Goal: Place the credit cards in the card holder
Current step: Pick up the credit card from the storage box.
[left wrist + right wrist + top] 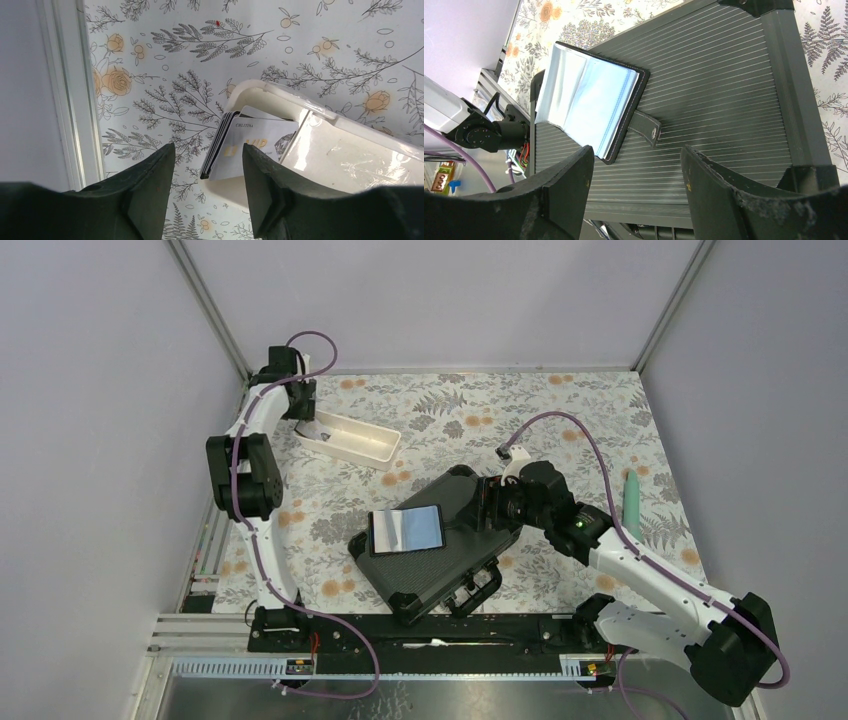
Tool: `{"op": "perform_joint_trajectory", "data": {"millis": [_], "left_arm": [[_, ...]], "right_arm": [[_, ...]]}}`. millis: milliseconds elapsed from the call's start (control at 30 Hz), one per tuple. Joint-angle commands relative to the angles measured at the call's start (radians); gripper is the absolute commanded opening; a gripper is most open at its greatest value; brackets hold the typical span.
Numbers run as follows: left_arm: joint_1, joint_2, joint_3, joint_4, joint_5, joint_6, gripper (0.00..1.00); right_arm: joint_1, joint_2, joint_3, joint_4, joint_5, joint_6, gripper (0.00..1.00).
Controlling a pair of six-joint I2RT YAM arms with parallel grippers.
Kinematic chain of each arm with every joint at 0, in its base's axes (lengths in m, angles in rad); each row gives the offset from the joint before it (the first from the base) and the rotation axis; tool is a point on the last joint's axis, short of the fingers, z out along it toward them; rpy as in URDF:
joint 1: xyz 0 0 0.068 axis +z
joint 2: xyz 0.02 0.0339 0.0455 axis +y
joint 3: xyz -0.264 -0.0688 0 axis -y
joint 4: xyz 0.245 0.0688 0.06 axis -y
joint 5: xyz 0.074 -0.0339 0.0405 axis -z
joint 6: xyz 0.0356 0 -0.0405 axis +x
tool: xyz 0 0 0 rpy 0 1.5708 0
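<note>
At the far left of the bench (560, 420), your left pincer (208, 148) hangs with its fingers partly spread around the credit cards (250, 145), and you can't see either finger clasping them. The cards stand on edge in a tilted stack at the left end of the white tray (320, 107). A pale card with gold lettering faces the tray's open length, and dark cards sit behind it against the end wall. Further right, the card holder (407, 529) lies open and flat on the black case (470, 490). Its grey-blue pockets face up, its long axis runs roughly left to right, and its snap tab points right. Your right pincer (636, 150) sits over the case just past that tab, with its fingers spread wide and nothing between them.
</note>
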Motion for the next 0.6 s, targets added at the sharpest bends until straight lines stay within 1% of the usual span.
{"op": "perform_joint_trajectory", "data": {"millis": [0, 167, 200, 267, 367, 567], "left_arm": [[0.004, -0.072, 0.025, 0.033, -0.015, 0.003, 0.54], [0.004, -0.069, 0.017, 0.030, 0.001, 0.002, 0.54], [0.003, -0.070, 0.015, 0.028, 0.016, 0.002, 0.55], [0.003, -0.067, 0.015, 0.025, 0.040, 0.006, 0.62], [0.003, -0.051, 0.014, 0.017, 0.041, 0.009, 0.66], [0.003, 0.010, 0.040, -0.010, 0.038, 0.005, 0.67]], "right_arm": [[-0.002, -0.020, 0.004, 0.017, -0.009, 0.008, 0.71], [-0.003, -0.024, 0.001, 0.013, -0.006, 0.010, 0.70], [-0.003, -0.024, -0.001, 0.014, -0.006, 0.010, 0.70], [-0.003, -0.027, -0.002, 0.014, -0.006, 0.011, 0.70], [-0.002, -0.030, -0.003, 0.013, -0.005, 0.011, 0.70], [-0.002, -0.034, -0.003, 0.005, 0.000, 0.011, 0.70]]}}
